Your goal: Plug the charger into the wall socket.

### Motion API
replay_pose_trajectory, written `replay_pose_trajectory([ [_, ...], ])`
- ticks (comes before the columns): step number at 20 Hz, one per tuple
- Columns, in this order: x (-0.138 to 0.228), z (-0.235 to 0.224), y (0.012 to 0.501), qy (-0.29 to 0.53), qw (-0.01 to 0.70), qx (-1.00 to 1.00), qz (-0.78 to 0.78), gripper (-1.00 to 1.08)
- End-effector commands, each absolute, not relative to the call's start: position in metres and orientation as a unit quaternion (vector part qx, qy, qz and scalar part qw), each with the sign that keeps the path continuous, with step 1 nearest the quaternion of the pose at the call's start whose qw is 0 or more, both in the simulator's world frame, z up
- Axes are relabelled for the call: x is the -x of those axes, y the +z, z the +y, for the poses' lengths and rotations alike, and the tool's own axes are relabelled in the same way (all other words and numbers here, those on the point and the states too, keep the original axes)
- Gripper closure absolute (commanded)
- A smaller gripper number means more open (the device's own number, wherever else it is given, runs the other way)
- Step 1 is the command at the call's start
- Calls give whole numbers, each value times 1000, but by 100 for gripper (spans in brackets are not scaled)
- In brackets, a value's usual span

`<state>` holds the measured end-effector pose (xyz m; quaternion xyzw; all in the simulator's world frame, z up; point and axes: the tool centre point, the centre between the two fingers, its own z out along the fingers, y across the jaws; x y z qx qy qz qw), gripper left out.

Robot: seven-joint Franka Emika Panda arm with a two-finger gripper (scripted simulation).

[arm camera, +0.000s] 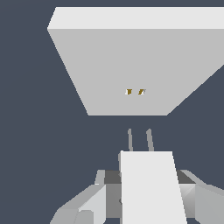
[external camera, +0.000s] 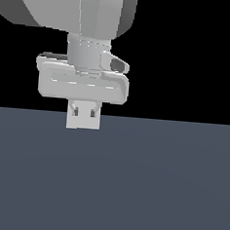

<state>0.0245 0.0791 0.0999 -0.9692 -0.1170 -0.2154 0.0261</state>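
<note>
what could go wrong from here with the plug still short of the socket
1. The prongs are apart from the wall socket; unless they line up with the two holes, they may jam on the plate.
2. The gripper holds the charger only by its sides, so contact could tilt it or make it slip.

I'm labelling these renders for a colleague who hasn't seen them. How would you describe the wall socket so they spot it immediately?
In the wrist view, look past the gripper, whose fingers close on the charger, a narrow white block with two thin prongs. Beyond the prongs stands the wall socket, a wide flat white plate. Unlike the plain block, it is much larger and has two tiny dark holes near its centre.
</note>
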Motion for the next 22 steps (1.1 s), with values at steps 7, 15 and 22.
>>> replay_pose_trajectory([
  [7, -33, 81, 100, -216, 26, 969, -117, 108],
  [15, -60, 88, 100, -216, 26, 969, -117, 108],
  [22, -73, 91, 100, -216, 26, 969, -117, 108],
])
